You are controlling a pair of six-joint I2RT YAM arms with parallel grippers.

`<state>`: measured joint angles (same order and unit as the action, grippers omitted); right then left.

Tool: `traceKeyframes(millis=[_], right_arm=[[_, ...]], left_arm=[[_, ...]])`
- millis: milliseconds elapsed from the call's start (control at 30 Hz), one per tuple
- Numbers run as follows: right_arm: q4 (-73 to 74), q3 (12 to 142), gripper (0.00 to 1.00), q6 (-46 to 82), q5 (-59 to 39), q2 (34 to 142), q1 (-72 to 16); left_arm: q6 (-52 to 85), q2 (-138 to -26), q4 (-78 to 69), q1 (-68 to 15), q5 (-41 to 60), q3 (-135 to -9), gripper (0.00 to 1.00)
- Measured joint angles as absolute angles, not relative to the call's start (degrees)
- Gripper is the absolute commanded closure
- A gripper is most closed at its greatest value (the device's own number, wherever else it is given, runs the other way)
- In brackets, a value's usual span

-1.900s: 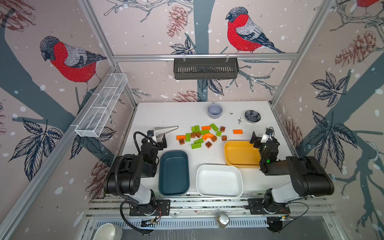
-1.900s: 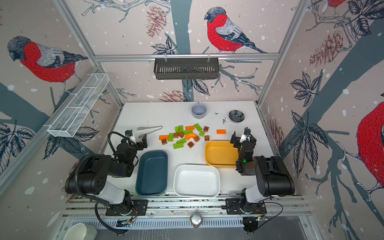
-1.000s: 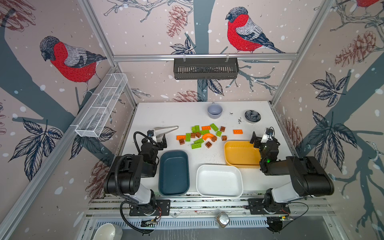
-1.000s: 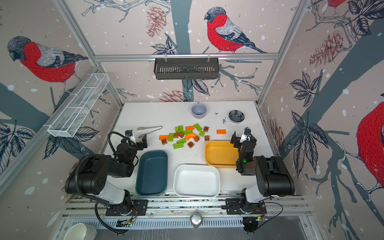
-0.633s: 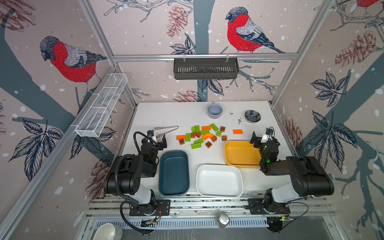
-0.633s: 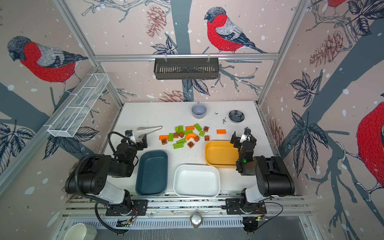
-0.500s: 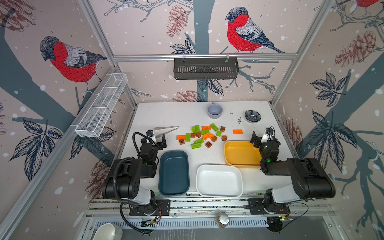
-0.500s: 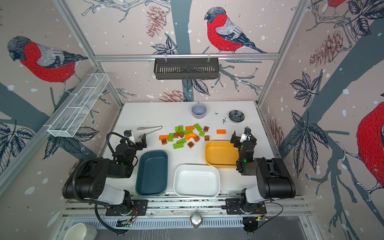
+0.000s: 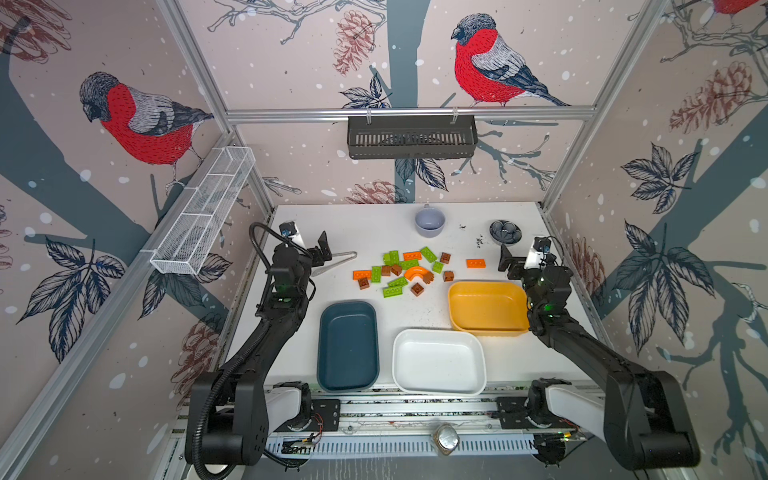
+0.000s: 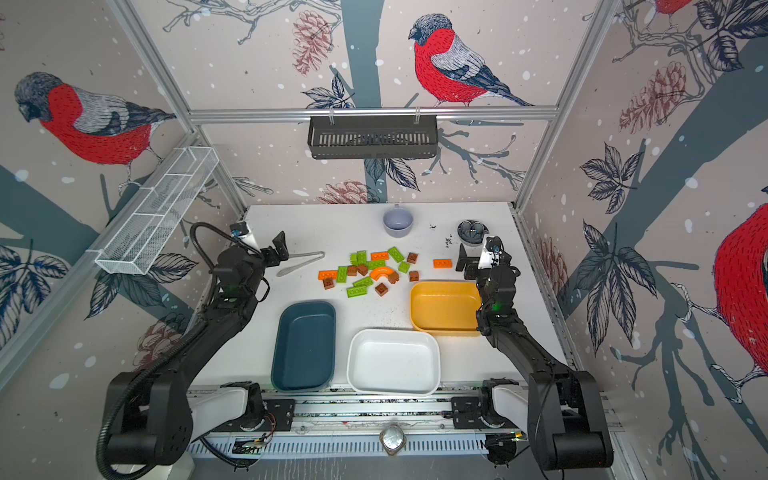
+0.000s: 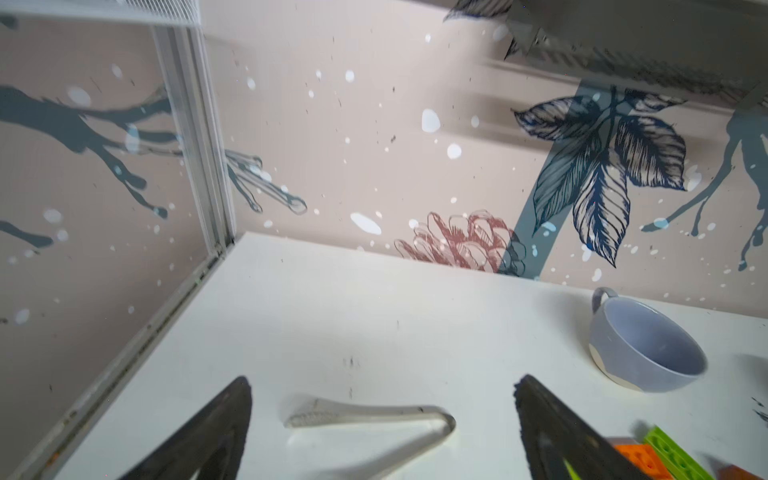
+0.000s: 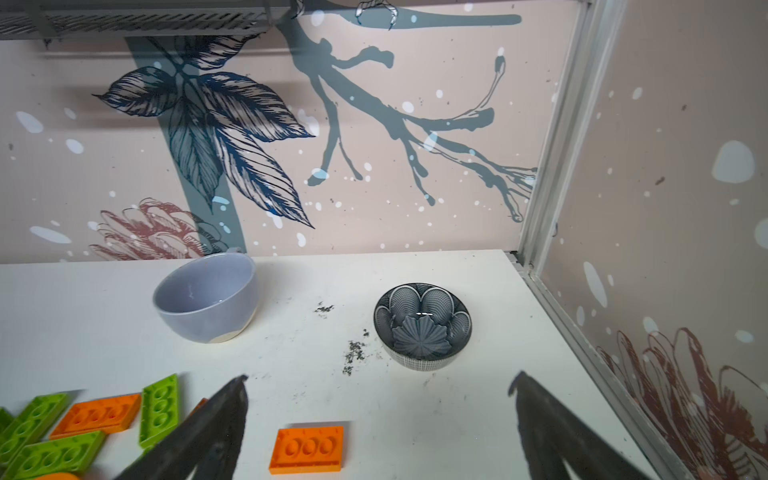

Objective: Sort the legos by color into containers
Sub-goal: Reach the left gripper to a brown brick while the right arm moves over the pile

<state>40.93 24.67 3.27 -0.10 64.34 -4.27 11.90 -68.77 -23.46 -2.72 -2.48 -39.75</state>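
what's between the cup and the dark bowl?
Nothing solid: bare table with a few dark specks between cup and bowl, clearest in the right wrist view.

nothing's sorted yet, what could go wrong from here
The legos lie packed, colours touching: closing on one could drag a neighbour along. The metal tongs lie right in front of the open left gripper, which might knock them. The lone orange plate near the open right gripper is flat and may slip.

left pincer (image 11: 382, 380) stretched forward to the tongs (image 11: 365, 417), right pincer (image 12: 381, 376) stretched slightly forward, both raised
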Motion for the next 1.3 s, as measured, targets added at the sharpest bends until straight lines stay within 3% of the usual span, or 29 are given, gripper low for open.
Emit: traceKeyframes(millis=[200, 500, 900, 1300], right_arm=[[28.3, 32.5, 0.01, 2.8, -6.3, 63.3, -7.7], [12.4, 39.9, 0.01, 1.3, -16.8, 66.6, -13.8], [-0.1, 47.2, 0.01, -2.2, -29.8, 74.1, -18.5], [-3.1, 47.7, 0.01, -3.6, -32.1, 77.3, -19.4]], left_arm=[[19.5, -73.2, -4.7, -6.6, -2.9, -48.5, 0.03], [28.1, -82.0, 9.6, -16.6, -1.5, -54.6, 0.11], [33.4, -98.1, 18.7, -23.5, -4.7, -63.2, 0.30], [34.3, -105.4, 21.9, -24.8, -9.7, -65.2, 0.42]])
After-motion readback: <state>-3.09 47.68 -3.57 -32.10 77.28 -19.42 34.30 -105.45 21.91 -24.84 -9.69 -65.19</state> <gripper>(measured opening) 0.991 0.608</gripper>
